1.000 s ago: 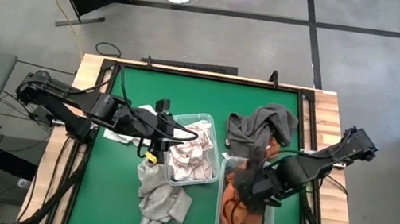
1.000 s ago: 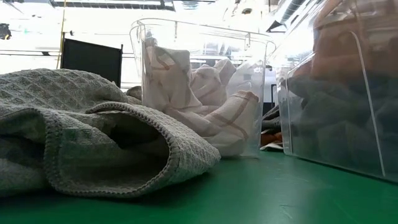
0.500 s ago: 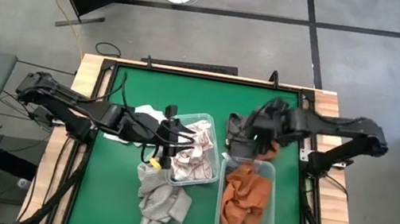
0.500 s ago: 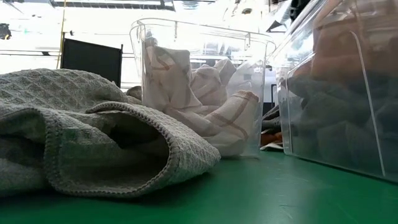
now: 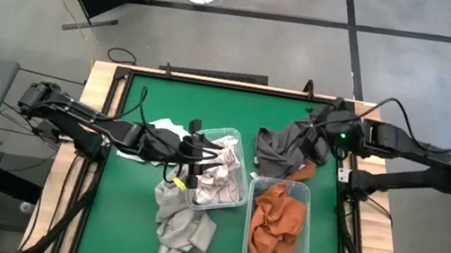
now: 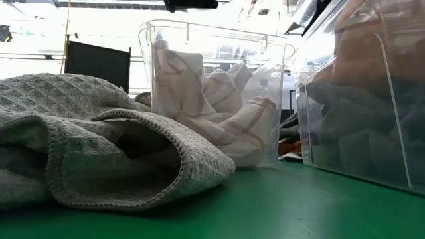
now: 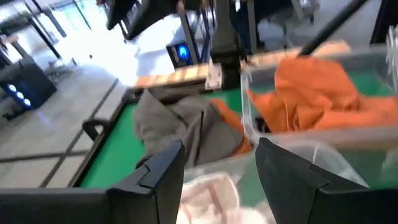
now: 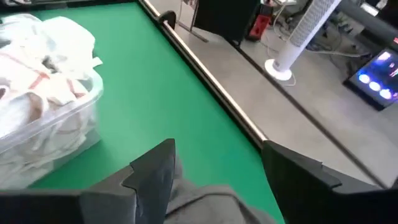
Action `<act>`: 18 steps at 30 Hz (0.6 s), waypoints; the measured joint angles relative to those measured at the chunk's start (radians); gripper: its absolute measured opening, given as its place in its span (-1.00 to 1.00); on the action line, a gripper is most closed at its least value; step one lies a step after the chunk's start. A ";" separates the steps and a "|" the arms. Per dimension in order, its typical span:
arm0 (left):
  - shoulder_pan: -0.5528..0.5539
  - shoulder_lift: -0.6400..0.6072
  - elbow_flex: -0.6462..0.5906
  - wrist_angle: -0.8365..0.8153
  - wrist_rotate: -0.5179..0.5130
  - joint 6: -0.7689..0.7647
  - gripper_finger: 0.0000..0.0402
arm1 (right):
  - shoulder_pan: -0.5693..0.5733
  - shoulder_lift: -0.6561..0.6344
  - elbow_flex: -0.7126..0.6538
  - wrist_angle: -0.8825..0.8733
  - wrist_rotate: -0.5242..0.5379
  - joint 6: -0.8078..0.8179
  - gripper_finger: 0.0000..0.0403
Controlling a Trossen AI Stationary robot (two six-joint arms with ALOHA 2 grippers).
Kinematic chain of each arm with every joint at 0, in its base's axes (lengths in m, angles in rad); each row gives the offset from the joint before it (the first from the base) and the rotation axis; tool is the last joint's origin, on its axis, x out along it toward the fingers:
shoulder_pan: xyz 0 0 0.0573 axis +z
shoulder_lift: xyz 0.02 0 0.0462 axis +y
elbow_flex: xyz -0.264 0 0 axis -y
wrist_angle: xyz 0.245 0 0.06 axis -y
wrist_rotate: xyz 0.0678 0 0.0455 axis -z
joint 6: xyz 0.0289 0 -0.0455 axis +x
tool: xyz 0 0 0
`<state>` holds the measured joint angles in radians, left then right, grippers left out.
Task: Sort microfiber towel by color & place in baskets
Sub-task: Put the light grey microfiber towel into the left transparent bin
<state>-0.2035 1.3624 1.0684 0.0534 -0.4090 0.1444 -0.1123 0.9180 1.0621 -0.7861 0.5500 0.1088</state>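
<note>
On the green desk (image 5: 130, 211) two clear baskets stood side by side, long axes running front to back: the left basket (image 5: 227, 201) held white towels with red stripes (image 5: 216, 172), the right basket (image 5: 303, 252) an orange towel (image 5: 276, 225). A dark grey towel (image 5: 290, 146) lay heaped just behind the right basket and a pale grey towel (image 5: 183, 224) in front of the left one (no writing could be read). The left tool (image 5: 201, 152) hovered over the left basket, fingers apart and empty, while the right tool (image 5: 324, 124) stood wide open over the dark grey towel.

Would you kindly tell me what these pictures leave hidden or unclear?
- Low view: the right clear plastic basket is cut by the frame edge; its orange towels look blurred.
- High view: the right gripper's own body hides its fingertips.
- Left wrist view: motion blur softens everything beyond the left gripper.
</note>
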 joint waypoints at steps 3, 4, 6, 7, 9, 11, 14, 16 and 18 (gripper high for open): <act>0.000 -0.002 -0.006 0.017 -0.004 -0.007 -0.07 | -0.012 -0.022 -0.035 -0.008 0.006 0.076 0.34; 0.000 -0.002 -0.007 0.016 -0.009 -0.014 -0.07 | -0.015 -0.030 -0.048 -0.002 0.007 0.093 0.34; -0.005 -0.001 -0.007 0.005 -0.014 -0.029 -0.07 | -0.008 -0.044 -0.080 0.009 0.013 0.101 0.34; -0.009 -0.001 -0.007 0.001 -0.015 -0.039 -0.07 | 0.002 -0.052 -0.096 0.031 0.014 0.102 0.34; -0.024 -0.001 -0.007 -0.011 -0.017 -0.065 -0.07 | 0.022 -0.063 -0.135 0.105 0.038 0.100 0.34; -0.046 -0.001 -0.007 -0.035 -0.018 -0.096 -0.07 | 0.042 -0.077 -0.177 0.179 0.054 0.086 0.34; -0.085 -0.001 -0.007 -0.070 -0.020 -0.151 -0.07 | 0.072 -0.097 -0.241 0.308 0.067 0.044 0.34; -0.120 -0.001 -0.007 -0.108 -0.023 -0.192 -0.07 | 0.085 -0.102 -0.265 0.368 0.078 -0.007 0.34; -0.161 -0.001 -0.007 -0.155 -0.022 -0.203 -0.07 | 0.091 -0.104 -0.265 0.386 0.078 -0.035 0.34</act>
<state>-0.3643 1.3613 1.0611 -0.1015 -0.4309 -0.0584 -0.0210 0.8139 0.7970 -0.4002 0.6277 0.0737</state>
